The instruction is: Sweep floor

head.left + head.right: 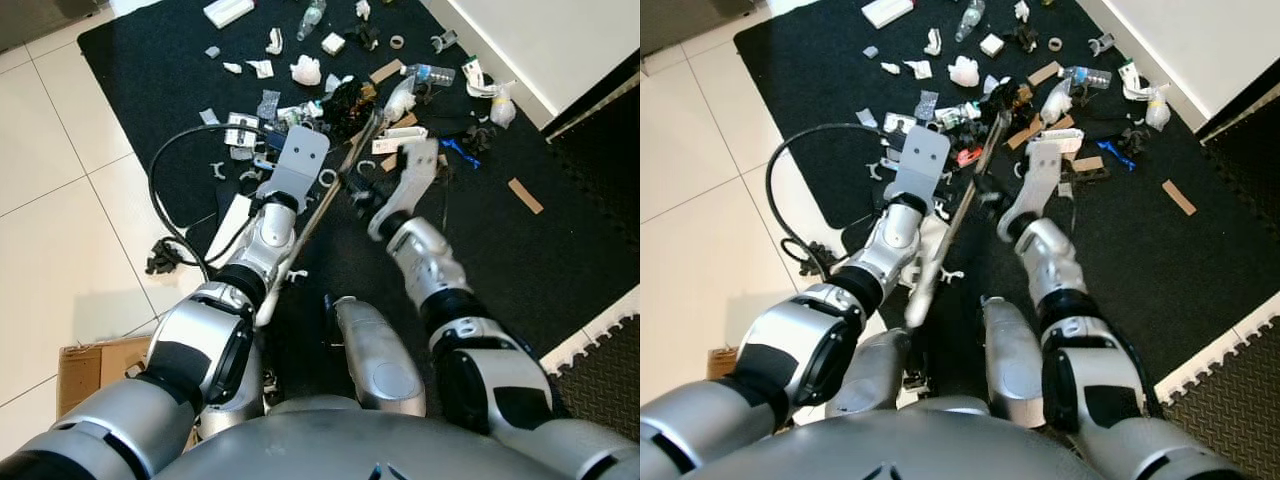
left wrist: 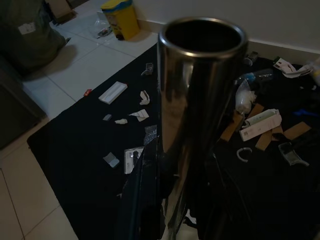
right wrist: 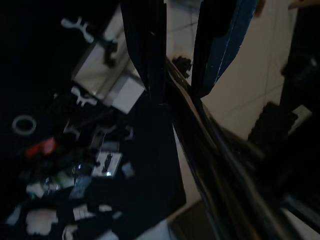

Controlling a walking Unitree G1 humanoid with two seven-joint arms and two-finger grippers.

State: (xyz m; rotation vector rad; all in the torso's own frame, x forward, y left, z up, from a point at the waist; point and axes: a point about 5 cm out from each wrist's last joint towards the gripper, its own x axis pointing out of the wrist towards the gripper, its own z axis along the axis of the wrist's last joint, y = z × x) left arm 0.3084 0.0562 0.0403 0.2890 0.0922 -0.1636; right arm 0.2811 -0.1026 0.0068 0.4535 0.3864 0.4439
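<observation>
Both grippers are on one long shiny metal broom pole (image 1: pixel 962 205). My left gripper (image 2: pixel 172 200) has its two black fingers pressed on the pole near its top end, and the open round end of the pole (image 2: pixel 202 35) sits right in front of that wrist camera. My right gripper (image 3: pixel 177 75) pinches the same pole farther down, with one dark finger on each side of it.

From my head camera the pole slants from close to my body, on the left, away to the far right. Its far end is up in the air over a pile of trash (image 1: pixel 345 100) on the black mat (image 1: pixel 150 70). I cannot make out the broom head.

Most of the trash lies on the far part of the mat: white paper bits, a plastic bottle (image 1: pixel 311 17), brown card strips (image 1: pixel 524 195) and a white box (image 1: pixel 228 11). A black cable (image 1: pixel 165 170) loops over the mat's left edge onto the white tile floor (image 1: pixel 60 200). That tile on the left is my best open room. On the far right a white wall (image 1: pixel 560 40) runs along the mat's edge. A grey foam mat (image 1: pixel 605 350) sits at the near right, and a cardboard box (image 1: pixel 95 365) sits by my left side.
</observation>
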